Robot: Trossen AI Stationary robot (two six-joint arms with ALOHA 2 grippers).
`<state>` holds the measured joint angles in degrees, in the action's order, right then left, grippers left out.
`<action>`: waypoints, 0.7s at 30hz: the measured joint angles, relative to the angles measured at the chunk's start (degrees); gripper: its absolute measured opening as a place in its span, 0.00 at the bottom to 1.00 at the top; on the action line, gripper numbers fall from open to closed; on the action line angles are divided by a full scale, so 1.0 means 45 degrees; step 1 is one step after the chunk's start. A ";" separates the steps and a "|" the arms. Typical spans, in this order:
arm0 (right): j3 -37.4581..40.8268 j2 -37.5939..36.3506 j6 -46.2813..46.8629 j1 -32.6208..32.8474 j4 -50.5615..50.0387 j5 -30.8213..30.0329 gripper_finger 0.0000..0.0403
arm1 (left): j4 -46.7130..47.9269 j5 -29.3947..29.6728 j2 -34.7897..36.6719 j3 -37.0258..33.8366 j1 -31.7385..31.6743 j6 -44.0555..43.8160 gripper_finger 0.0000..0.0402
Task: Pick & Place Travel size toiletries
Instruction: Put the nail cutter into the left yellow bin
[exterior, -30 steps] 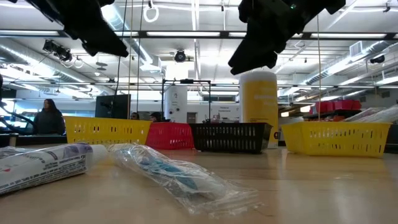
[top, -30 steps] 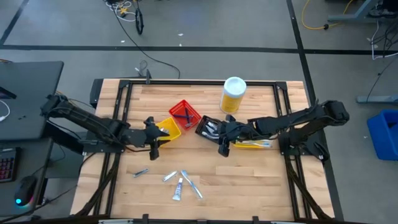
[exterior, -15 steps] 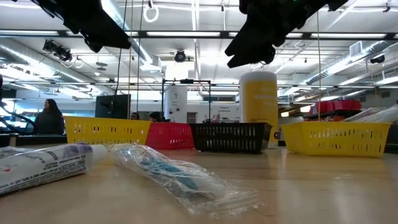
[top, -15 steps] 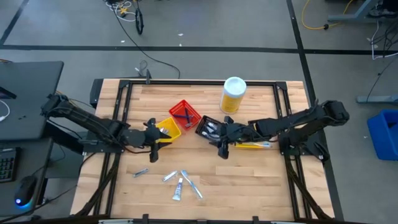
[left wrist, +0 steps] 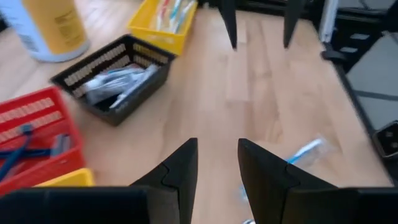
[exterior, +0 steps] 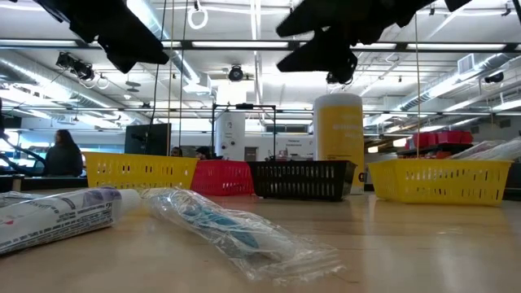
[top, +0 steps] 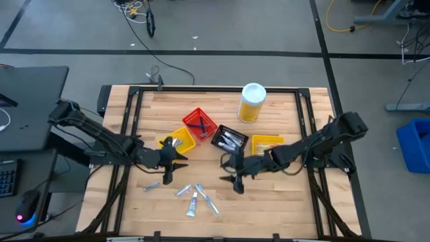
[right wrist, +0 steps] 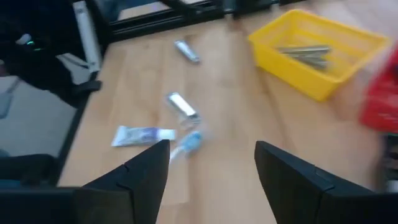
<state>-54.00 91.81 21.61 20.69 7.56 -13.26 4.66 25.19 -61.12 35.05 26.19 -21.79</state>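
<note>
1. Loose toiletries (top: 197,196): several small wrapped items, among them a white tube (right wrist: 143,134), a toothbrush in clear crinkled film (exterior: 232,228) and two short silver tubes (right wrist: 183,104), lie scattered on the bare wooden table (top: 282,202) near the middle of its front edge.
2. Yellow bin nearest the left arm (top: 180,140): rectangular, slotted plastic walls; holds slim silver pieces.
3. Red bin (top: 199,123): same slotted form, set toward the table centre; holds blue-handled razors (left wrist: 22,149).
4. Black bin (top: 229,139): dark mesh walls, just beside the red bin; holds pale wrapped items.
5. Second yellow bin (top: 267,143): toward the right edge; holds slim pale toothbrushes.
6. Large yellow bottle (top: 252,102): cylindrical, white lid, upright near the back edge.
7. Left gripper (top: 168,173): over the table above the loose items; jaws parted, nothing between them.
8. Right gripper (top: 236,181): near the table centre, beside the loose items; jaws spread wide, empty.
</note>
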 joint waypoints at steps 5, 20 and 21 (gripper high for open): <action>-0.0780 0.1410 0.0716 0.0561 0.0593 -0.0002 0.59 | -0.0724 0.0074 -0.0519 0.0005 0.0622 -0.0062 0.30; -0.3195 0.5094 0.2791 0.1505 0.0287 0.0055 0.60 | -0.1943 0.1290 -0.0613 0.0010 0.2131 0.0033 0.30; -0.3195 0.5278 0.2912 0.1543 0.0446 0.0031 0.60 | -0.1937 0.1372 -0.0613 0.0010 0.2196 0.0005 0.30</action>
<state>-68.38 115.57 34.71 27.63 9.56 -13.12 -4.06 31.36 -63.88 35.09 36.08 -21.76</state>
